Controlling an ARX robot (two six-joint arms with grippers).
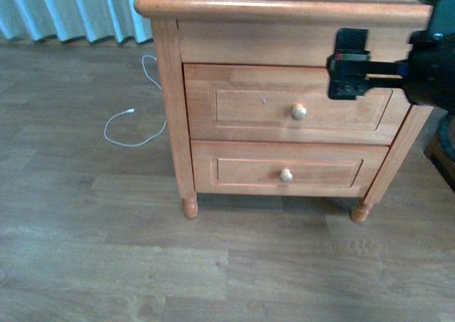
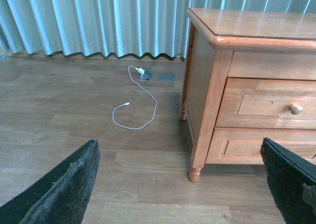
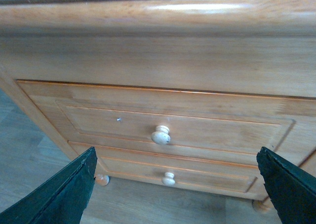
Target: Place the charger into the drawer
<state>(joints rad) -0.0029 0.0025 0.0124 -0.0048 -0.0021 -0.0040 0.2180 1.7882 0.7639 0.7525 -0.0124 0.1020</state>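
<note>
The charger is white and plugged into the floor socket near the curtains. The drawer (image 1: 242, 103) is the taller upper one of a honey-coloured wooden nightstand, and it is closed, with a round knob (image 1: 298, 111) and a small dark dot on its panel. My right gripper (image 1: 347, 65) hangs open in front of the drawer's right part, above and right of the knob. The right wrist view shows the drawer (image 3: 207, 127) and its knob (image 3: 161, 135) between the spread fingers of the right gripper (image 3: 177, 194). My left gripper (image 2: 182, 184) is open over the floor, left of the nightstand, empty.
A shorter drawer (image 1: 284, 167) sits closed below the tall one. A thin white cable (image 2: 140, 110) loops on the wood floor left of the nightstand, running to a floor socket (image 2: 145, 74). Pale curtains (image 2: 98, 21) hang behind. The nightstand top (image 2: 256, 23) shows bare wood.
</note>
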